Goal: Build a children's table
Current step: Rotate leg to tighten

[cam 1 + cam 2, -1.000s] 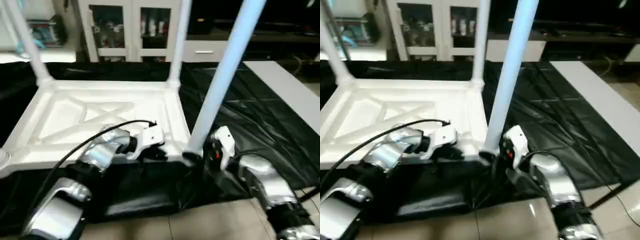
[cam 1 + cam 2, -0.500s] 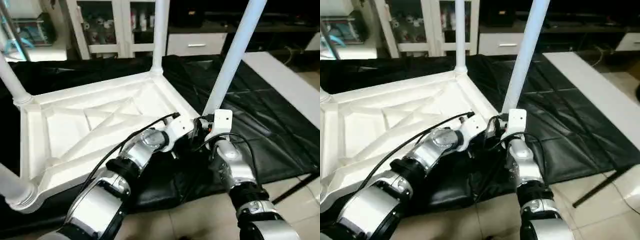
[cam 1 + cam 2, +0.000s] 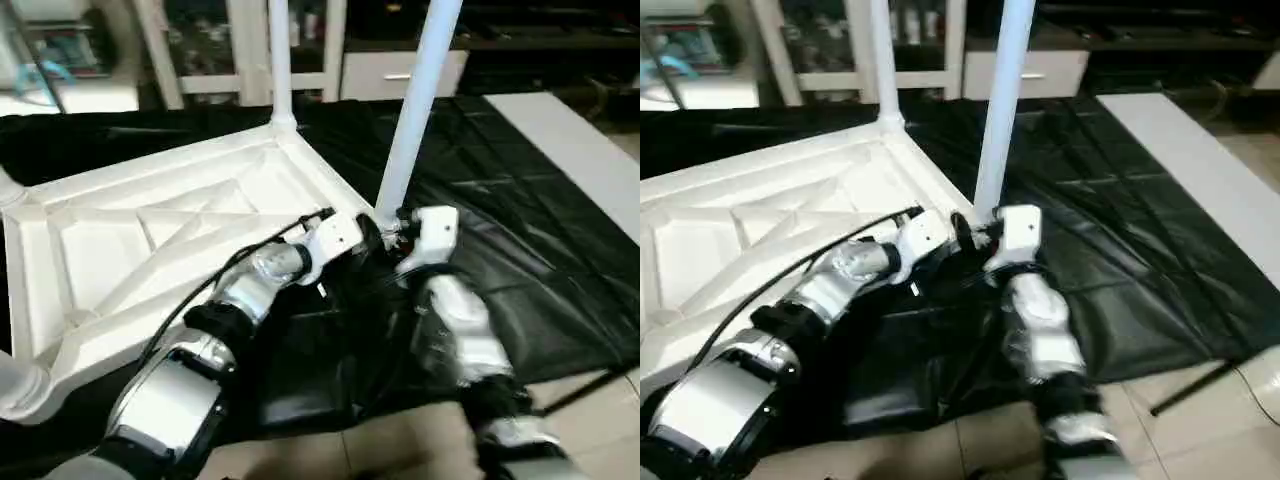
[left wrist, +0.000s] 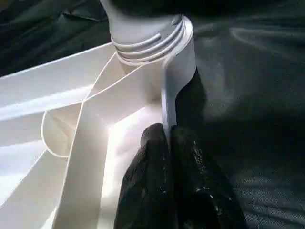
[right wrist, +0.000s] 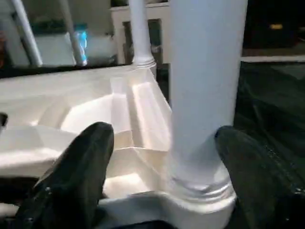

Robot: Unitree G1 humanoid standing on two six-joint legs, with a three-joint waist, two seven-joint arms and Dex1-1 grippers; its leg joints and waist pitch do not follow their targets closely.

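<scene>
The children's table lies upside down on the black cloth, its ribbed tabletop (image 3: 150, 230) facing up. White legs stand in its corner sockets: one at the near right corner (image 3: 415, 110), one at the far corner (image 3: 280, 60), one at the near left (image 3: 15, 375). My left gripper (image 4: 167, 136) is shut on the tabletop's thin rim just beside the near right socket (image 4: 152, 43). At the same corner, my right gripper (image 5: 167, 138) is open. Its fingers (image 5: 81, 162) stand on either side of that leg's base (image 5: 200, 95), with a gap showing on one side.
The black-draped work table (image 3: 520, 250) ends just in front of me, with tiled floor (image 3: 330, 450) below. A white board (image 3: 570, 150) lies along its right side. White cabinets (image 3: 200, 50) stand behind. A black stand leg (image 3: 590, 385) slants at the right.
The tabletop has turned on the cloth and now sits at an angle. Both grippers stay at the near right corner. My right forearm is blurred.
</scene>
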